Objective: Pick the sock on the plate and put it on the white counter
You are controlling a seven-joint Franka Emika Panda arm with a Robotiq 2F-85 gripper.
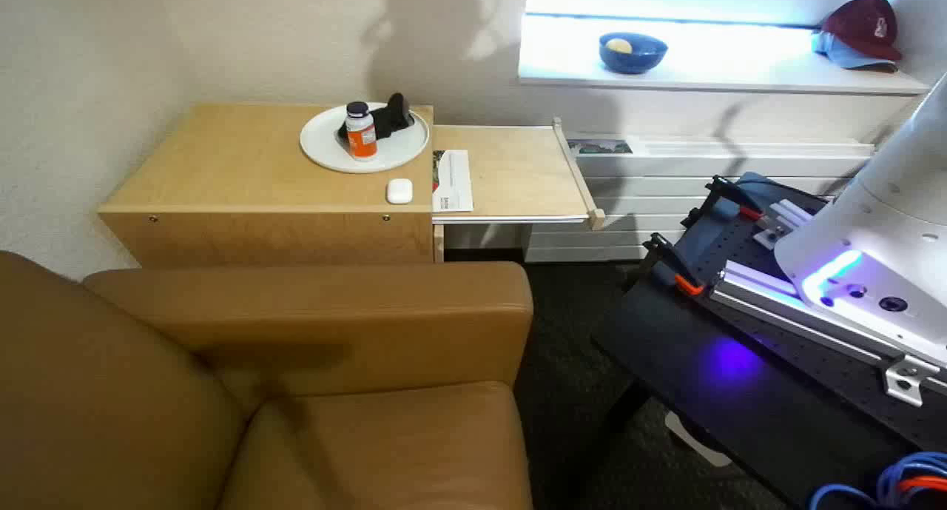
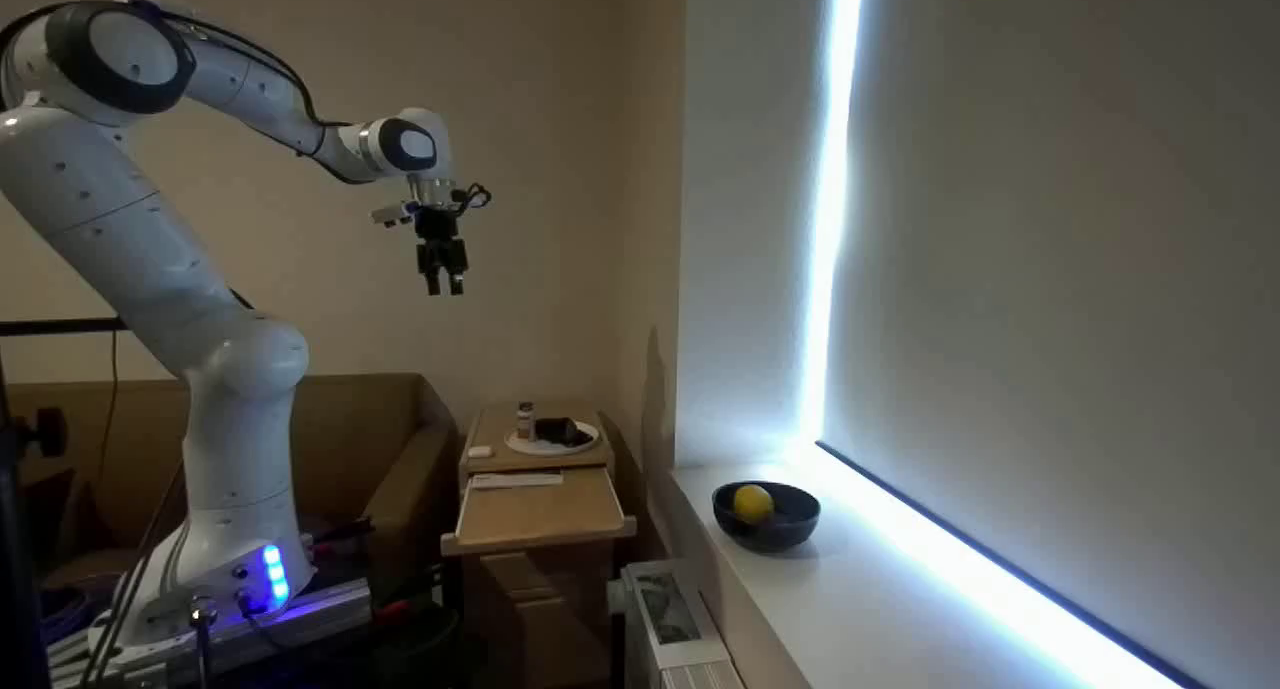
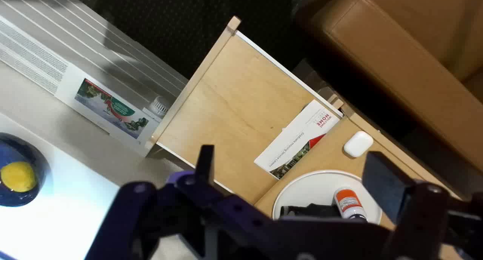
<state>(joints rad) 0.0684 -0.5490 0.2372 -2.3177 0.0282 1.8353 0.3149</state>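
Observation:
The black sock (image 1: 391, 119) lies bunched on the round white plate (image 1: 319, 152), on the tan wooden cabinet. In an exterior view the sock (image 2: 562, 431) and plate (image 2: 522, 446) show at the far end. In the wrist view the sock (image 3: 313, 210) is partly hidden behind the gripper body, on the plate (image 3: 298, 188). The white counter (image 1: 729, 64) is the window ledge; it also shows in an exterior view (image 2: 810, 609) and the wrist view (image 3: 71, 192). My gripper (image 2: 445, 289) points down, high in the air, open and empty; its fingers spread wide in the wrist view (image 3: 290, 150).
A white-and-orange bottle (image 1: 362, 134) stands on the plate against the sock. A small white case (image 1: 399, 191) and a leaflet (image 1: 453, 180) lie nearby. A blue bowl (image 1: 632, 52) with a yellow fruit and caps (image 1: 862, 32) are on the counter. A sofa arm (image 1: 333, 295) borders the cabinet.

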